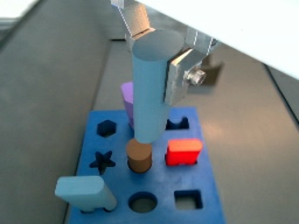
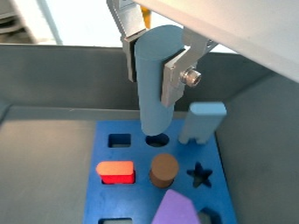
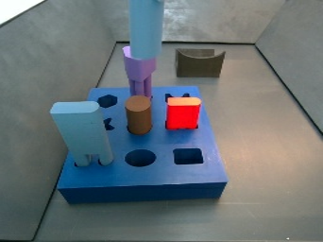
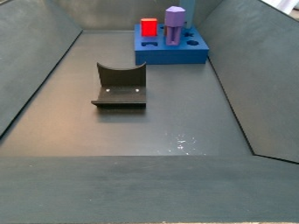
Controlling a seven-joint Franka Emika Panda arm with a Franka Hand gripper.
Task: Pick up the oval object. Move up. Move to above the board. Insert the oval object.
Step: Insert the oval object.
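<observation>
Gripper (image 2: 156, 54) above the board (image 2: 128, 162), fingers pinching the oval object (image 2: 156, 83) upright; its lower end hangs in the air well above the board.

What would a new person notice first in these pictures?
The tall pale-blue oval object, held in the gripper jaws, hangs upright above the blue board. On the board stand a red block, a brown cylinder and a purple column.
</observation>
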